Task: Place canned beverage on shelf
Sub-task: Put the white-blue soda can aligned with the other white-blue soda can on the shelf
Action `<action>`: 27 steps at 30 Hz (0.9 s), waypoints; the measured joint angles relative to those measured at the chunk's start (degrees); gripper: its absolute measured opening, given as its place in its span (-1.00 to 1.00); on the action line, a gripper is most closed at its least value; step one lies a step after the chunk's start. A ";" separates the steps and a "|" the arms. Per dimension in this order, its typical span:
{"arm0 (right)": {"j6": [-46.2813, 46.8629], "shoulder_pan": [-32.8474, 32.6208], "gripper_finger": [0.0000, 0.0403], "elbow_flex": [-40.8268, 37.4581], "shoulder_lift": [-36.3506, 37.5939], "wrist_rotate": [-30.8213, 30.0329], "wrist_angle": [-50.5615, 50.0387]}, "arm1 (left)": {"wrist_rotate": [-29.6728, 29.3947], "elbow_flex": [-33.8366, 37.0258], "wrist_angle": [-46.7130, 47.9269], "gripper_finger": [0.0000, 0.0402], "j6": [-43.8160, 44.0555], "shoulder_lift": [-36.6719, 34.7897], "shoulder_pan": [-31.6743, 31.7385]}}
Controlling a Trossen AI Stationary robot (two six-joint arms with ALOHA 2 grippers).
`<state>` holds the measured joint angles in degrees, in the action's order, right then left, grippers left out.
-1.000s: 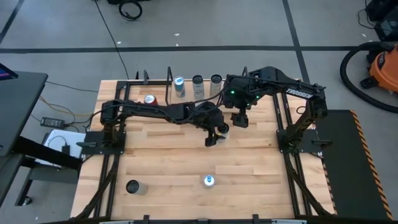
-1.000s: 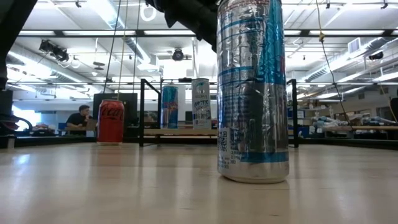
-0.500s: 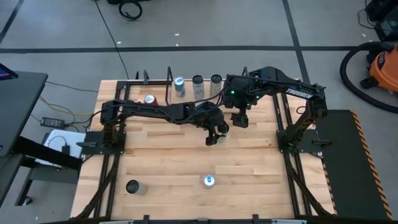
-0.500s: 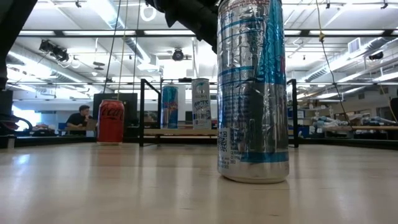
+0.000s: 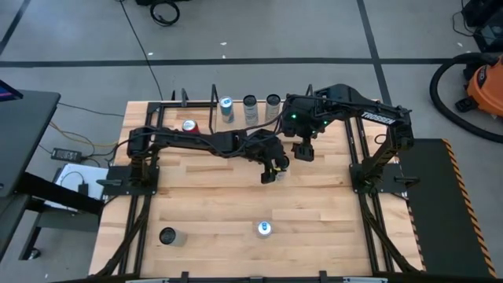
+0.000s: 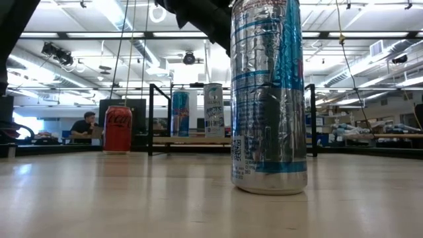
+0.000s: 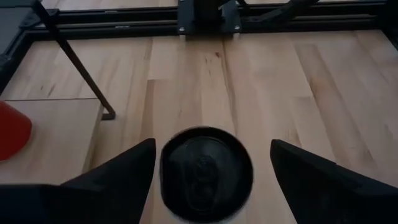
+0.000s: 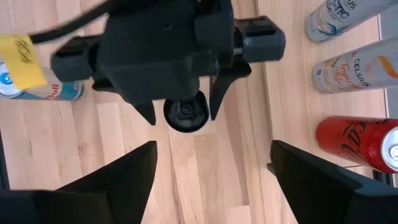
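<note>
Waiting untouched near the front edge: one tall silver-and-blue can [image 5: 265,228] and one dark-topped can [image 5: 167,236]. Hovering mid-table, fingers spread wide either side of a third, black-topped can [image 7: 205,174], not yet gripping: left gripper [image 5: 271,169]. Idling just beyond, fingers apart, empty: right gripper [image 5: 303,149]. Already standing on the light wood shelf [image 6: 198,140]: three slim cans and one red can. Sitting by its end: another red can [image 5: 189,125]. Totalling eight cans.

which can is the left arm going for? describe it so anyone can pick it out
Start at the shelf at the table's far edge, then come toward mid-table, where both arms meet. The left claw hangs open, straddling a can that stands upright. Unlike the red cans and the silver-blue can, its top is black.
</note>
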<state>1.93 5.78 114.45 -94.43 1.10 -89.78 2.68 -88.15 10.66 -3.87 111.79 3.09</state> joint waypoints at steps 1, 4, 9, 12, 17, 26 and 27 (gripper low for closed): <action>0.00 0.00 0.59 0.00 0.00 0.00 0.00 | 0.00 -0.05 -0.28 0.59 0.02 0.26 0.00; -0.01 0.00 0.59 0.00 0.00 0.00 -0.02 | 0.05 -0.10 -0.19 0.59 0.04 1.58 0.07; -0.15 -0.02 0.59 -0.02 -0.07 0.00 0.17 | 0.55 0.07 0.47 0.59 0.12 3.50 0.11; -0.20 0.00 0.59 -0.02 -0.07 0.01 0.25 | 0.65 0.06 0.34 0.59 0.19 3.58 0.28; -0.20 -0.02 0.59 -0.02 -0.07 0.00 0.21 | 0.68 0.06 0.26 0.59 0.16 3.58 0.28; -0.20 -0.02 0.59 -0.02 -0.07 0.00 0.20 | -0.94 0.06 0.13 0.55 -1.76 3.56 0.36; -0.20 0.00 0.59 -0.02 -0.07 0.00 0.20 | -1.13 0.06 0.14 0.51 -1.73 3.56 0.42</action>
<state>1.74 5.78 114.43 -94.50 1.10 -89.58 1.55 -88.09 10.80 -5.61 115.35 3.52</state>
